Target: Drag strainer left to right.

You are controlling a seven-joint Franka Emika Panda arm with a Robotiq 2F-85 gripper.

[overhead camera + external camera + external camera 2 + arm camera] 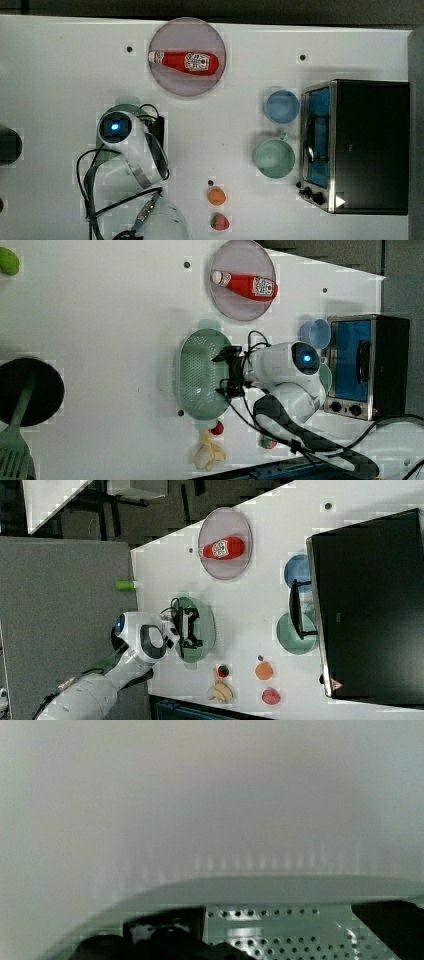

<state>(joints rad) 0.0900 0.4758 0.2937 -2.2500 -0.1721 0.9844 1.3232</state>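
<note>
In the top view the arm covers most of the strainer [125, 106], which peeks out green at the top view's left side of the white worktop [60, 75]. It sits well apart from the green cup [273, 158], the blue cup [281, 105] and the oven [362, 145] on the top view's right, so the drag looks not yet done. The bare middle gives room, with the plate [165, 80] and its ketchup bottle [184, 62] above the path and two small fruits [217, 196] below it. In the left view the gripper [228, 371] hangs over the strainer's rim with its jaws wide apart, and I see nothing held. Here a small red thing [217, 428] and a banana [207, 452] lie just beside the strainer, near the worktop's edge. In the right view the strainer [202, 622] is near the worktop's edge on the right view's left, with open white room between it and the cups. In the wrist view the strainer's rim [280, 887] and holes are very close under the camera.
</note>
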